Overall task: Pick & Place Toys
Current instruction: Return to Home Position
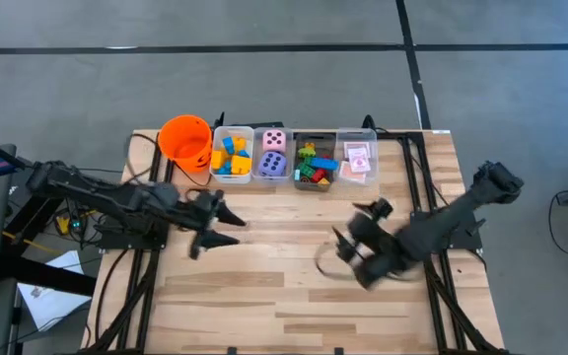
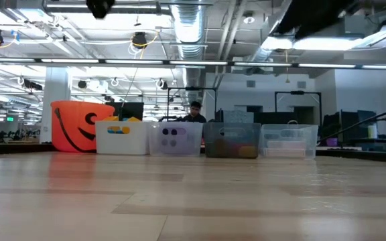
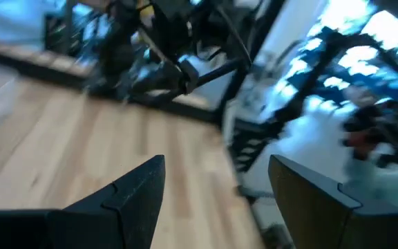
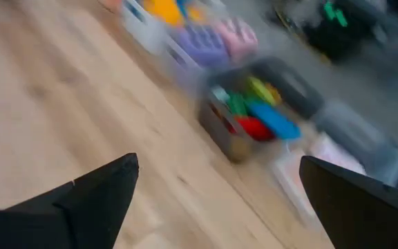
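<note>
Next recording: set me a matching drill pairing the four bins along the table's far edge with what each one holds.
Bins:
1 first bin, beside the orange bucket
2 second bin
3 dark bin
4 far-right clear bin

Contents:
A pink cards
B green, red and blue blocks
C yellow and blue blocks
D pink die and purple die

Pairs: 1-C; 2-D; 3-B; 4-A

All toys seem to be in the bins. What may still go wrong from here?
The open right gripper sits in front of the cards bin; a wide swing might knock it. The open left gripper is close to the orange bucket and could clip it.
</note>
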{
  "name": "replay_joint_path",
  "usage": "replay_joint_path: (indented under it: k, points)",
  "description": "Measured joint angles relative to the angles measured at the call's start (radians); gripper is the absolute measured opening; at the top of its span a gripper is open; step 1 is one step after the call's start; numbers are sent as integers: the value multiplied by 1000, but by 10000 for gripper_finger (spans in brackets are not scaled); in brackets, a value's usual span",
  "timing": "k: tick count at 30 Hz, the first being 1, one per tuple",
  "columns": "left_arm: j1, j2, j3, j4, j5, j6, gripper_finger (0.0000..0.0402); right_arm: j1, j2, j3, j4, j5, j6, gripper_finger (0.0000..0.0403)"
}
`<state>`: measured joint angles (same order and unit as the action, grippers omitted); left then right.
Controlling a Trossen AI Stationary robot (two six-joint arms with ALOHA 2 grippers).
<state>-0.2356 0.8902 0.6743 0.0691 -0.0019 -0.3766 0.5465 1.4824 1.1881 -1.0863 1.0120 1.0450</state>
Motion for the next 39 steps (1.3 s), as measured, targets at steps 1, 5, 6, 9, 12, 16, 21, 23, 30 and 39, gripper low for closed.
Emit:
replay_joint_path:
  k: [1, 5, 6, 9, 12, 16, 21, 23, 30, 39]
  points:
    - [0, -34, 0, -5, 14, 3, 250, 51, -22, 0, -1, 19, -2, 396]
    - [0, -194, 0, -40, 28, 20, 250, 231, -114, -5, 24, 69, 8, 396]
    - [0, -233, 0, -57, 28, 36, 250, 275, -139, -18, 45, 111, 8, 396]
    - [0, -333, 0, -106, 28, 85, 250, 365, -213, -75, 151, 242, -29, 396]
    - [0, -390, 1, -154, 25, 151, 250, 378, -268, -153, 322, 273, -129, 396]
    - [0, -414, 0, -260, -54, 213, 250, 294, -326, -277, 572, 188, -285, 396]
    - [0, -403, 0, -289, -144, 188, 250, 62, -385, -501, 1195, -221, -709, 397]
    - [0, -398, 0, -291, -147, 185, 250, -45, -395, -592, 1459, -531, -870, 397]
    - [0, -436, -103, -258, -144, 183, 250, -228, -473, -783, 1607, -887, -858, 396]
    - [0, -643, -373, -88, -141, 158, 250, -240, -654, -949, 1623, -883, -849, 397]
